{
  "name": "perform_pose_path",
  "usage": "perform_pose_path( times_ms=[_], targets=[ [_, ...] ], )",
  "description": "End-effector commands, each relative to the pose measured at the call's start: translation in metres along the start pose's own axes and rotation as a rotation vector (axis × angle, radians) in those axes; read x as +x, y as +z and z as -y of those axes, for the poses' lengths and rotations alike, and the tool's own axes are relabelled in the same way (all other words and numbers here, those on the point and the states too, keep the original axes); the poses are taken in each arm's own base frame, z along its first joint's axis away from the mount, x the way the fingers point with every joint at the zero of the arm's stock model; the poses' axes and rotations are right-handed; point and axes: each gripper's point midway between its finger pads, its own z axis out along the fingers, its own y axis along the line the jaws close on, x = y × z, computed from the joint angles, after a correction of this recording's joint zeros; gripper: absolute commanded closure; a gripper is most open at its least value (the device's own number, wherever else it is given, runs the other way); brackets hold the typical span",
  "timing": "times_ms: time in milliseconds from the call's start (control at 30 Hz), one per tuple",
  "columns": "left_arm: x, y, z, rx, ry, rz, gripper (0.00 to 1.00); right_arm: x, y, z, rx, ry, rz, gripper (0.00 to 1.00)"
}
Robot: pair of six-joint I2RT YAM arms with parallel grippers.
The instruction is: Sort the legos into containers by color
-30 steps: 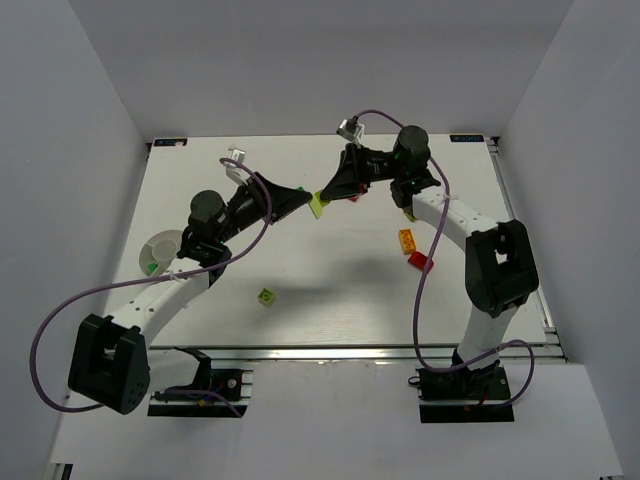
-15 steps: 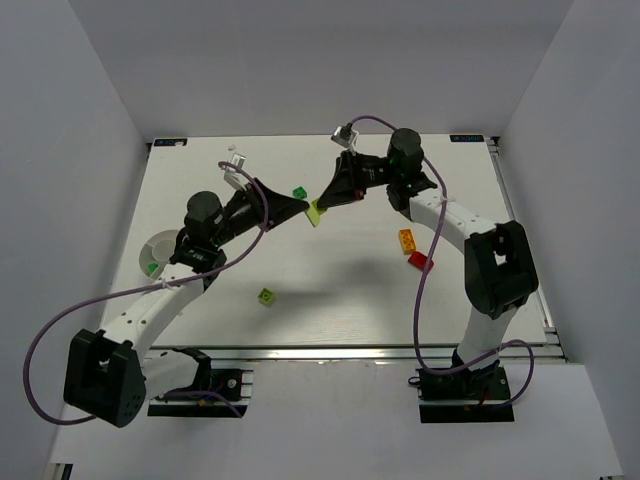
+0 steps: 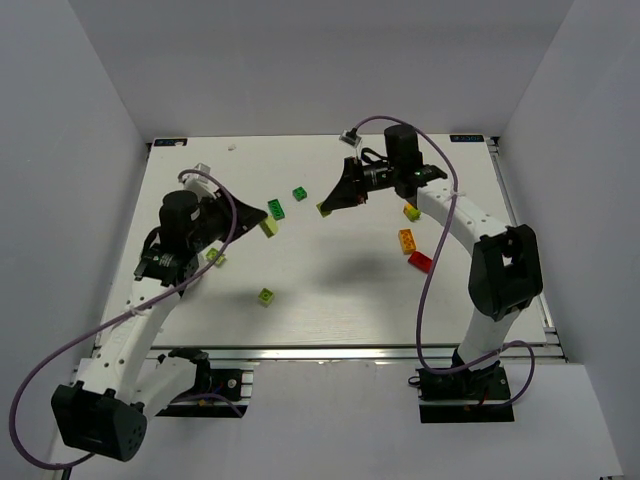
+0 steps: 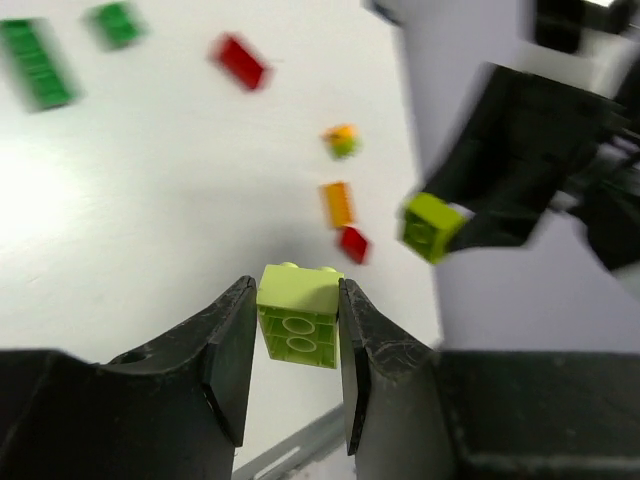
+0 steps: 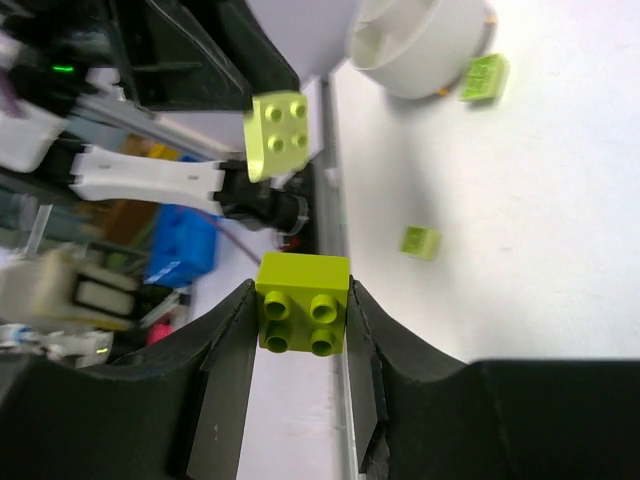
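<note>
Top external: left pincer (image 3: 266, 224) and right pincer (image 3: 325, 206) hang above the desk (image 3: 330, 300), well apart. Left wrist: jaws clamped on a lime brick (image 4: 298, 315), clear of the desk. Right wrist: jaws clamped on a second lime brick (image 5: 303, 302), with the white dish (image 5: 420, 50) on the desk beyond.

Two lime legos (image 4: 298, 315) aloft (other legos (image 3: 266, 296) scattered).

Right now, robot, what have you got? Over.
Left jaws shut on a lime brick. Right jaws shut on second lime brick. Loose bricks lie scattered on the table.
</note>
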Motion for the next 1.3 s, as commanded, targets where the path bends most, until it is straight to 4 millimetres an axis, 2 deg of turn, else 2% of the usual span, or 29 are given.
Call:
perform_pose_path(
  times_ms=[0,67,100,133,167,200,267,367,467,500,600,833,1267],
  targets=[
    [0.003,-0.040,-0.075,-0.458,-0.005,0.041,1.00,-0.007,-0.010,-0.005,0.130,-0.167,-0.003,1.00],
    [-0.016,-0.067,-0.104,-0.667,-0.007,0.177,1.00,-0.009,-0.013,0.003,0.175,-0.216,-0.008,1.00],
    [-0.013,-0.082,-0.117,-0.761,-0.049,0.200,1.00,-0.007,-0.014,0.007,0.205,-0.213,-0.013,1.00],
    [-0.016,-0.093,-0.125,-0.828,-0.058,0.240,1.00,-0.007,-0.015,0.010,0.217,-0.219,-0.014,1.00],
    [-0.028,-0.108,-0.133,-0.909,-0.048,0.316,1.00,-0.007,-0.015,0.012,0.225,-0.231,-0.017,1.00],
    [-0.027,-0.116,-0.139,-0.956,-0.050,0.327,1.00,-0.006,-0.015,0.015,0.234,-0.228,-0.019,1.00],
    [-0.039,-0.127,-0.148,-1.037,-0.033,0.399,1.00,-0.005,-0.014,0.017,0.239,-0.228,-0.022,1.00],
    [-0.053,-0.132,-0.154,-1.099,0.001,0.459,1.00,-0.006,-0.013,0.019,0.240,-0.226,-0.024,1.00],
    [-0.068,-0.142,-0.163,-1.237,0.038,0.518,1.00,-0.009,-0.012,0.018,0.244,-0.239,-0.021,1.00],
    [-0.069,-0.149,-0.172,-1.323,0.047,0.538,1.00,-0.010,-0.013,0.018,0.248,-0.245,-0.019,1.00],
    [-0.083,-0.158,-0.174,-1.416,0.064,0.612,1.00,-0.010,-0.013,0.017,0.254,-0.253,-0.016,1.00],
    [-0.087,-0.146,-0.193,-1.571,0.091,0.619,1.00,-0.004,-0.013,0.017,0.255,-0.246,-0.019,1.00],
    [-0.095,-0.100,-0.203,-1.494,0.078,0.619,1.00,-0.004,-0.013,0.018,0.255,-0.245,-0.016,1.00]
  ],
)
